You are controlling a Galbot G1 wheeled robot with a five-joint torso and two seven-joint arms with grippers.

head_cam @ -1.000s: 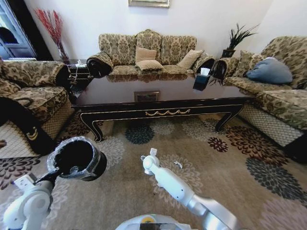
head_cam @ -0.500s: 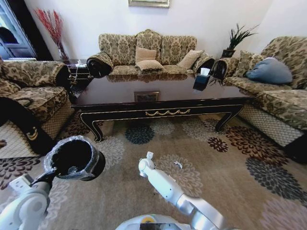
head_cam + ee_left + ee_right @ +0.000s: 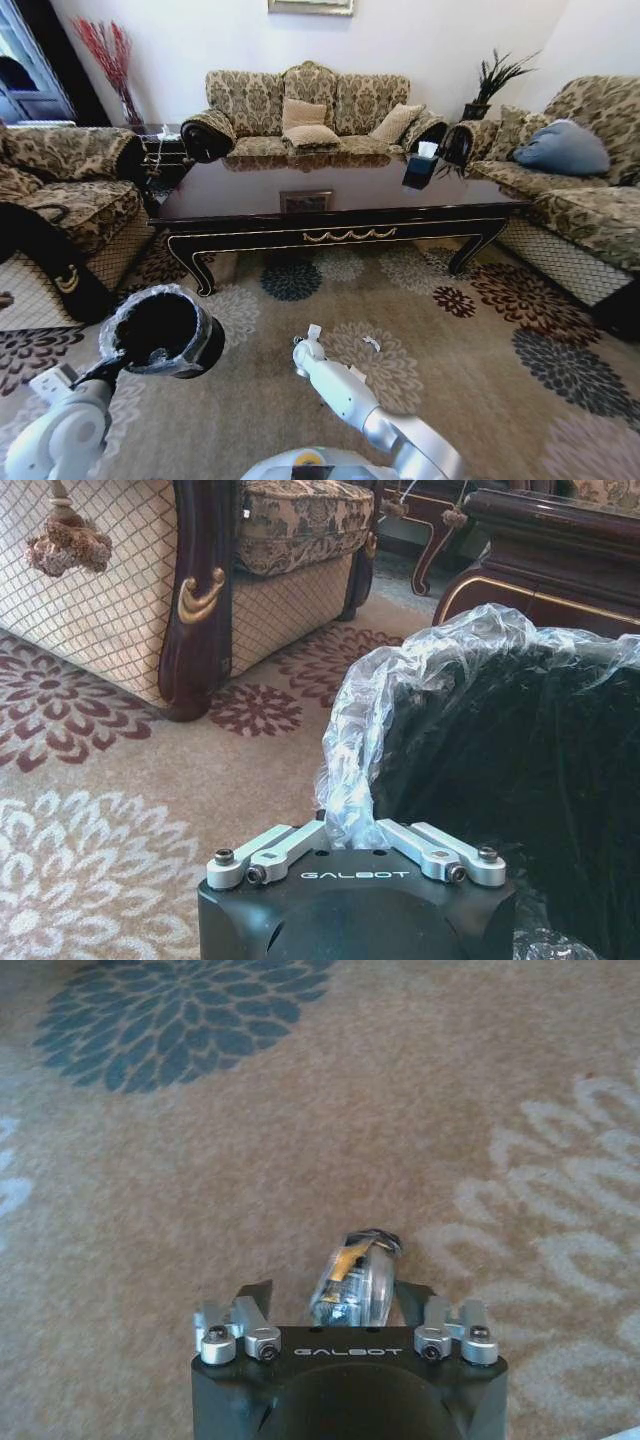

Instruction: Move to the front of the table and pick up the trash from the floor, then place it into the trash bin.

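My right gripper (image 3: 352,1295) is closing on a crinkled clear wrapper (image 3: 352,1278); its print is too blurred to read. My left gripper (image 3: 352,838) pinches the liner at the trash bin's (image 3: 160,332) rim, holding the bin above the carpet (image 3: 470,380), near left. A small white scrap (image 3: 371,343) lies just right of the right gripper. Open carpet runs to the table (image 3: 330,195) beyond; sofas close both sides.

"GALBOT" on left pincer (image 3: 355,825) housing, "GALBOT" on right pincer (image 3: 350,1295) housing
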